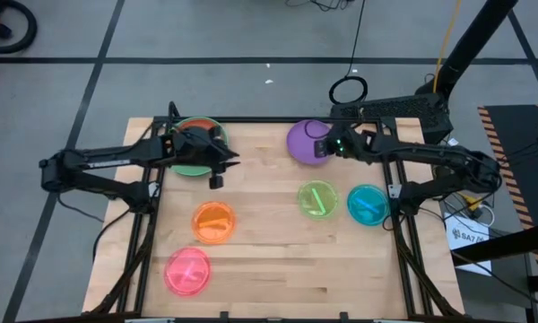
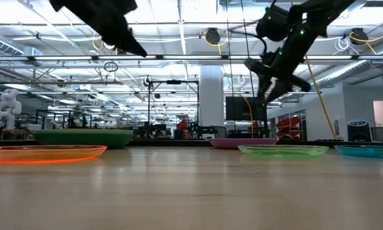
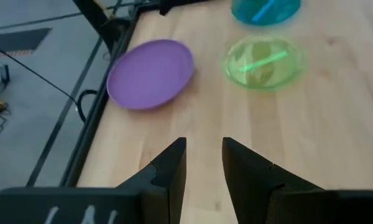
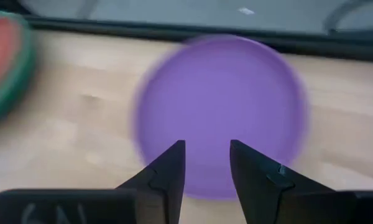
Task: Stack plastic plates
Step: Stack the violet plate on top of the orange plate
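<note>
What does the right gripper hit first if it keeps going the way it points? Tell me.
Probably the purple plate: the right gripper, fingers apart and empty, points straight at its face from above. How far above is unclear.

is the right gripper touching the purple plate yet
Apart. The low view shows the right gripper hanging well above the purple plate, with open room background between them. In the right wrist view its fingers stand open over the plate, holding nothing.

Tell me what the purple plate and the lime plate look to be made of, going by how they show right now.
Purple plate: looks like opaque plastic with a smooth, matte-to-satin finish; solid even colour, no wood showing through. Lime plate: looks like thin translucent plastic, glossier; the table's wood tints through it and a bright streak glows across its middle. Neither can be confirmed as plastic by look alone.
</note>
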Available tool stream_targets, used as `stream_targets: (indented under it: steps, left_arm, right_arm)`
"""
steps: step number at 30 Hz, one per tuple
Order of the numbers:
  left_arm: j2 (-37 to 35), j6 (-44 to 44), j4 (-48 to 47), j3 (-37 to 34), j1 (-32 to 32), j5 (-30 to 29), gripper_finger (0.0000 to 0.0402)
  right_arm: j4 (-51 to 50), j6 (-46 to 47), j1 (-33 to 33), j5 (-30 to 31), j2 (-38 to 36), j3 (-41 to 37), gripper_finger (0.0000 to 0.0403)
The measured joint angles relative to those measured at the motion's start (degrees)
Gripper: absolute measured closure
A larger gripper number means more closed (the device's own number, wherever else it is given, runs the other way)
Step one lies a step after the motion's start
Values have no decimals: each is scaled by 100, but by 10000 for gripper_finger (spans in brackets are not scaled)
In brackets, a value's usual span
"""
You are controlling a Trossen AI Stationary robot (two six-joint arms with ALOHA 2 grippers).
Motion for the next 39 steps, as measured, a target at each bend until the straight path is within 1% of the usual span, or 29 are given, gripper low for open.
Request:
stream_targets:
  steps: [1, 4, 7, 15, 21, 29, 35, 39]
  left_arm:
    - [-60, -5, -13, 0, -35, 1, 291]
    - [-259, -39, -192, -4, -90, 5, 291]
    - [-363, -74, -255, 0, -114, 3, 291]
    - [-366, -88, -314, -2, -115, 1, 291]
    - [-366, -46, -293, -2, -104, -26, 291]
    - [-361, -31, -289, -2, -102, -30, 291]
    - [-361, -31, -262, -2, -102, -31, 291]
    - [-361, -31, -252, -2, -102, -32, 291]
  right_arm:
    - [-134, 26, -131, -12, 26, 0, 284]
    - [-357, 15, -572, -371, 167, 0, 284]
    - [-314, -140, -957, -589, 349, 0, 284]
    - [-121, -609, -1589, -615, 1024, 0, 284]
    - [267, -771, -1771, -1043, 1515, 0, 284]
    - [371, -790, -1869, -1040, 1895, -4, 284]
    - [729, -876, -1866, -1053, 2197, -4, 285]
    - [948, -928, -1862, -1330, 2350, -4, 300]
